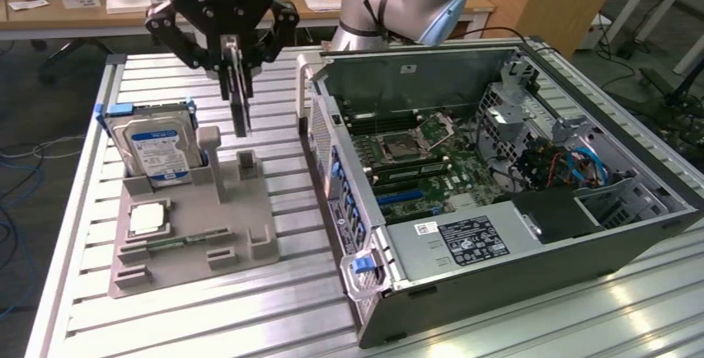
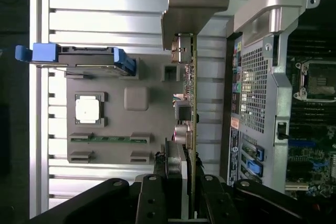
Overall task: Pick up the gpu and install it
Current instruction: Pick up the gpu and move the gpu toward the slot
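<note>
The gpu (image 1: 239, 98) hangs edge-on as a thin dark card in my gripper (image 1: 232, 54), which is shut on its upper edge. It is lifted clear above the grey fixture block (image 1: 209, 209), over the block's far right part. In the wrist view the gpu (image 2: 190, 103) runs away from the gripper (image 2: 178, 203), with its grey metal bracket (image 2: 185, 3) at the far end. The open computer case (image 1: 495, 185) lies to the exterior view's right of the card, its motherboard (image 1: 418, 156) exposed.
On the fixture block stand a blue-and-white-labelled hard drive (image 1: 154, 148), a small square silver chip (image 1: 147, 218) and a memory stick (image 1: 176, 244). The case's rear panel (image 2: 257, 93) rises close beside the card. All rest on a slatted aluminium table (image 1: 297, 292).
</note>
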### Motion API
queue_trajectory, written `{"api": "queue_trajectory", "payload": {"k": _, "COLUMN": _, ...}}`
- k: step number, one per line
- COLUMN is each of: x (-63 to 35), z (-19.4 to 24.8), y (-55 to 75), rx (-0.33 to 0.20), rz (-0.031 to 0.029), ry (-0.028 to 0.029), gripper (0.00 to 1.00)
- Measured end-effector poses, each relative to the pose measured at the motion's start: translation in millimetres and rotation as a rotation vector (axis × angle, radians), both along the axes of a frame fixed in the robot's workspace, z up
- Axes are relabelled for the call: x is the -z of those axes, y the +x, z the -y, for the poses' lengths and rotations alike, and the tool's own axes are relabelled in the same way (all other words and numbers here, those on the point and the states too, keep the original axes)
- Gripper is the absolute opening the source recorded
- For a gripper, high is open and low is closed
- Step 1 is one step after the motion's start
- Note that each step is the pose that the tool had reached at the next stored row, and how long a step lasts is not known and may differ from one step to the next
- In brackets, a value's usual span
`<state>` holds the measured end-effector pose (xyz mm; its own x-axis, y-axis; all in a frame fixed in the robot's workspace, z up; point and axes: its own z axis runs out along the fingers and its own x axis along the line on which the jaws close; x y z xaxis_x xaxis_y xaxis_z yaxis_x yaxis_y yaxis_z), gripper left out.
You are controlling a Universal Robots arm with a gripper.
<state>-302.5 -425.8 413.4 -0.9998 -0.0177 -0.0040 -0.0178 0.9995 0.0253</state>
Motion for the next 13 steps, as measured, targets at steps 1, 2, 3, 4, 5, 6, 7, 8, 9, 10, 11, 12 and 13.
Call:
{"api": "queue_trajectory", "payload": {"k": 1, "x": -2.2, "z": 0.0, "y": 0.0, "rx": 0.0, "rz": -0.0001, "ry": 0.0, "gripper": 0.28}}
{"api": "queue_trajectory", "payload": {"k": 2, "x": -2.4, "z": 0.0, "y": 0.0, "rx": 0.0, "rz": 0.0001, "ry": 0.0001, "gripper": 0.28}}
{"api": "queue_trajectory", "payload": {"k": 3, "x": -2.3, "z": 0.0, "y": 0.0, "rx": 0.0, "rz": 0.0002, "ry": 0.0002, "gripper": 0.28}}
{"api": "queue_trajectory", "payload": {"k": 4, "x": -2.3, "z": 0.0, "y": 0.0, "rx": 0.0, "rz": 0.0001, "ry": 0.0002, "gripper": 0.28}}
{"api": "queue_trajectory", "payload": {"k": 5, "x": -2.5, "z": 0.0, "y": 0.7, "rx": 0.0, "rz": 0.0, "ry": 0.0, "gripper": 0.28}}
{"api": "queue_trajectory", "payload": {"k": 6, "x": -2.5, "z": 0.0, "y": 2.5, "rx": 0.0, "rz": -0.0001, "ry": 0.0, "gripper": 0.28}}
{"api": "queue_trajectory", "payload": {"k": 7, "x": -2.5, "z": 0.0, "y": 5.3, "rx": 0.0, "rz": -0.0001, "ry": 0.0, "gripper": 0.28}}
{"api": "queue_trajectory", "payload": {"k": 8, "x": -2.5, "z": 0.0, "y": 9.0, "rx": 0.0, "rz": 0.0, "ry": 0.0, "gripper": 0.28}}
{"api": "queue_trajectory", "payload": {"k": 9, "x": -2.4, "z": 0.0, "y": 12.6, "rx": 0.0, "rz": 0.0, "ry": 0.0001, "gripper": 0.28}}
{"api": "queue_trajectory", "payload": {"k": 10, "x": -2.4, "z": 0.0, "y": 15.9, "rx": 0.0, "rz": 0.0001, "ry": 0.0001, "gripper": 0.28}}
{"api": "queue_trajectory", "payload": {"k": 11, "x": -2.4, "z": 0.0, "y": 19.3, "rx": 0.0, "rz": 0.0001, "ry": 0.0001, "gripper": 0.28}}
{"api": "queue_trajectory", "payload": {"k": 12, "x": -2.4, "z": 0.0, "y": 22.4, "rx": 0.0, "rz": 0.0, "ry": 0.0, "gripper": 0.28}}
{"api": "queue_trajectory", "payload": {"k": 13, "x": -2.5, "z": 0.0, "y": 25.4, "rx": 0.0, "rz": -0.0001, "ry": -0.0001, "gripper": 0.28}}
